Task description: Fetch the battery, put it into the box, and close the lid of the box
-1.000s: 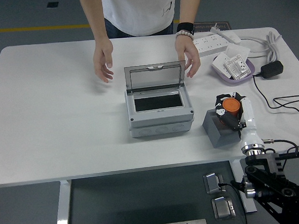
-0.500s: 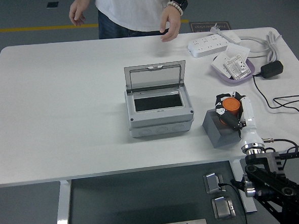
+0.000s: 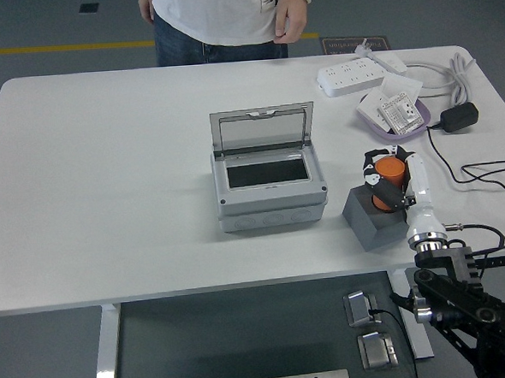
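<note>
Left arm: not in view.

Box [image 3: 269,181]: grey, sits mid-table. Lid [image 3: 262,129] stands upright at the far side, hinged open; the inside shows dark and looks empty. Judged rigid plastic, stable, needs no holding during the drop. The lid should swing down with a light push on its top edge.

Grey block [image 3: 374,219]: right of the box, near the table's [image 3: 90,190] near edge. Serves as the stand for the battery.

Battery [image 3: 389,181]: orange cylinder, upright over the block's top. Judged stiff, smooth-sided, fairly dense for its bulk, so it may slip if pinched loosely. Best hold: around the side wall at mid-height, fingers opposite thumb, axis kept vertical.

Right hand [image 3: 386,183]: reaches in from the lower right, fingers curled round the battery, closed on it. Whether the battery base touches the block or is just clear cannot be told.

Far right: power strip [image 3: 359,73], purple tray [image 3: 392,114] w/ a small white part, black adapter [image 3: 459,116] and cables. All well apart from the work area.

Diff vs. earlier frames:
- Battery sits higher and slightly farther than 0.5 s ago; more of its side shows. Judged: lift has started.
- Forearm has shifted w/ it, angled more upright.
- Person [image 3: 225,15] at the far side: hands were on the table beside the lid 1.0 s ago, now withdrawn to the body.
- Box, lid, block: unchanged.
</note>
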Controlling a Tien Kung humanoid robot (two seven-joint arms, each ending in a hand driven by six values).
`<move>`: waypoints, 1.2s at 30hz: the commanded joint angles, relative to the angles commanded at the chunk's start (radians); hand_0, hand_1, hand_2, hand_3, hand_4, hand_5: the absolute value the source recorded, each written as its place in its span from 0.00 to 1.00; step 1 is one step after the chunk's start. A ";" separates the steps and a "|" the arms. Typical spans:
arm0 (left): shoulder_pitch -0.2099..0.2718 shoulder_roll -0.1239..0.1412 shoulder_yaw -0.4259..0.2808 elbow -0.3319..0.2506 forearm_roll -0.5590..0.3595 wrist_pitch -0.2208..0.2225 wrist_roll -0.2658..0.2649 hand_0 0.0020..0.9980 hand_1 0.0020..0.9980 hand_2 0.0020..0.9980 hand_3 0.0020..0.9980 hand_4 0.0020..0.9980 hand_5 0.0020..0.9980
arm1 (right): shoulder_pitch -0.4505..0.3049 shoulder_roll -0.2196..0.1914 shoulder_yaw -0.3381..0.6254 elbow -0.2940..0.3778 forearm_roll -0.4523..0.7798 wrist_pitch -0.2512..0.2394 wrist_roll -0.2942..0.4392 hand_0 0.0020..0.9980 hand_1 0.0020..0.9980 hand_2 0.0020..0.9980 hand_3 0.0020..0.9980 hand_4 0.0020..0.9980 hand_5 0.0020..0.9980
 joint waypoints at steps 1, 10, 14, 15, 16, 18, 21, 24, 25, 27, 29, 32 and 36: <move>0.000 0.000 -0.001 0.000 0.001 0.000 0.000 0.38 0.58 0.52 0.51 0.00 0.00 | 0.004 -0.001 0.000 0.000 -0.005 0.000 -0.004 0.27 0.30 0.30 0.25 0.00 0.00; 0.001 0.001 -0.005 0.000 0.005 0.000 0.002 0.38 0.58 0.52 0.51 0.00 0.00 | 0.039 -0.009 -0.001 0.020 -0.109 0.000 -0.082 0.27 0.30 0.31 0.25 0.00 0.00; 0.001 0.001 -0.007 0.000 0.007 0.000 0.004 0.38 0.58 0.52 0.51 0.00 0.00 | 0.064 -0.017 0.004 0.044 -0.210 0.000 -0.166 0.27 0.30 0.31 0.25 0.00 0.00; 0.001 0.001 -0.008 0.000 0.007 0.000 0.004 0.38 0.58 0.52 0.51 0.00 0.00 | 0.072 -0.021 0.004 0.051 -0.243 0.000 -0.192 0.27 0.30 0.31 0.25 0.00 0.00; 0.001 0.001 -0.008 0.000 0.007 0.000 0.005 0.38 0.58 0.52 0.51 0.00 0.00 | 0.080 -0.024 0.005 0.058 -0.276 0.000 -0.219 0.25 0.28 0.29 0.25 0.00 0.00; 0.001 0.002 -0.008 0.000 0.006 -0.001 0.006 0.38 0.58 0.52 0.51 0.00 0.00 | 0.096 -0.033 0.005 0.070 -0.349 0.000 -0.275 0.25 0.28 0.29 0.25 0.00 0.00; 0.001 0.003 -0.007 0.000 0.004 -0.002 0.007 0.38 0.58 0.52 0.51 0.00 0.00 | 0.125 -0.048 -0.001 0.084 -0.468 0.011 -0.369 0.25 0.28 0.29 0.25 0.00 0.00; 0.001 0.004 -0.009 0.000 0.003 -0.003 0.009 0.38 0.58 0.52 0.51 0.00 0.00 | 0.151 -0.059 -0.014 0.090 -0.580 0.049 -0.457 0.10 0.23 0.27 0.27 0.00 0.00; 0.002 0.005 -0.010 0.000 0.003 -0.003 0.009 0.38 0.58 0.52 0.51 0.00 0.00 | 0.160 -0.062 -0.019 0.090 -0.615 0.064 -0.484 0.10 0.23 0.27 0.27 0.00 0.00; 0.002 0.006 -0.011 0.000 0.003 -0.004 0.011 0.38 0.58 0.52 0.51 0.00 0.00 | 0.181 -0.069 -0.032 0.089 -0.691 0.097 -0.545 0.10 0.23 0.27 0.27 0.00 0.00; 0.003 0.008 -0.012 0.000 0.003 -0.004 0.011 0.38 0.58 0.52 0.50 0.00 0.00 | 0.197 -0.072 -0.043 0.089 -0.755 0.122 -0.596 0.09 0.22 0.26 0.27 0.00 0.00; 0.004 0.010 -0.013 0.000 0.002 -0.004 0.012 0.38 0.58 0.52 0.50 0.00 0.00 | 0.222 -0.073 -0.066 0.089 -0.840 0.153 -0.665 0.09 0.22 0.26 0.27 0.00 0.00; 0.003 0.013 -0.014 0.000 0.000 -0.004 0.012 0.38 0.58 0.52 0.50 0.00 0.00 | 0.253 -0.064 -0.103 0.088 -0.928 0.181 -0.735 0.15 0.20 0.22 0.27 0.00 0.00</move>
